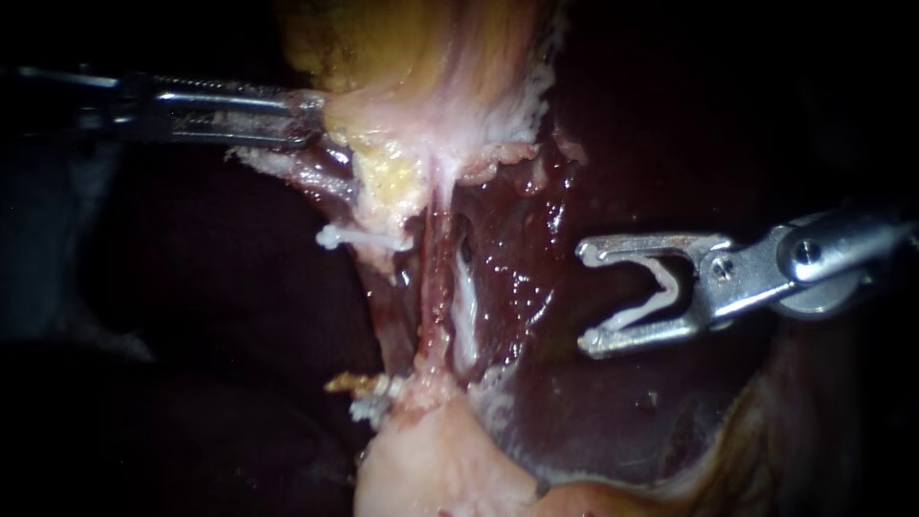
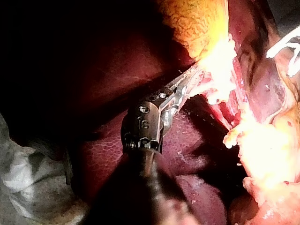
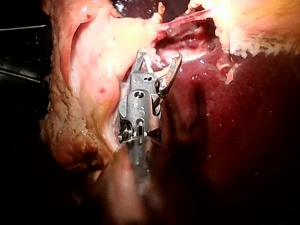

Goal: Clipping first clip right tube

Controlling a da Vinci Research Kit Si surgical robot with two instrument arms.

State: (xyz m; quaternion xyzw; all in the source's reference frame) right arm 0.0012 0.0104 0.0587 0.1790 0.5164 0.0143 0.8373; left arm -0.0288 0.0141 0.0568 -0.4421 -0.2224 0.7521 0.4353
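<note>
So, left instrument point(image 1: 311, 115): it comes in from 9 o'clock and ends near 10 o'clock. Its jaws are closed on the pale edge of the gallbladder point(image 1: 412, 57).
Gallbladder: yellow and white tissue at 12 o'clock, getting narrow toward the centre.
Right tube point(image 1: 466, 311): a thin reddish strand in the centre, running from 12 toward 6 o'clock over the wet red surface.
Pale streak: on the surface behind the right tube, on its 3 o'clock side, running the same way.
Right instrument point(image 1: 586, 297): it enters from 3 o'clock. Its jaws stand wide apart and hold a white clip point(image 1: 651, 302); both jaws touch it. The tips point toward the right tube, near it but not touching.
Liver point(image 1: 613, 421): dark red, behind the tube and under the right instrument.
Pale lump point(image 1: 431, 469): at 6 o'clock, where the right tube ends.
Left wrist camera: the left instrument point(image 2: 193, 74) clamps bright pale tissue.
Right wrist camera: ahead of the right instrument point(image 3: 159, 56) a thin pink strand stretches; which tube it is, I cannot tell.
</note>
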